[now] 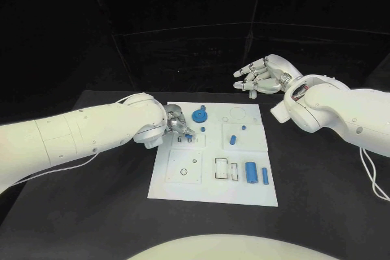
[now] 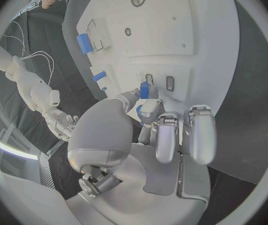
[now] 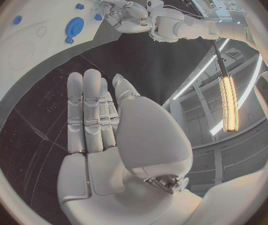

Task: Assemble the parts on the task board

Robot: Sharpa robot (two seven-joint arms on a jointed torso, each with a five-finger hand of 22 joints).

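Left wrist view shows my left hand (image 2: 147,135) pinching a small blue peg (image 2: 144,90) over the task board (image 2: 190,40); it may tilt and jam, while my right hand (image 1: 261,74) hangs released.

Where things sat on the table

The task board (image 1: 213,184) lay in the middle of the table (image 1: 325,203). The left hand (image 1: 176,123) was over the board's upper left part, touching a small part (image 1: 189,136). A round part (image 1: 200,115) sat just right of that hand. Two long parts (image 1: 257,173) lay side by side at the board's lower right. The right hand (image 1: 261,74) hung beyond the board's upper right corner, well apart.
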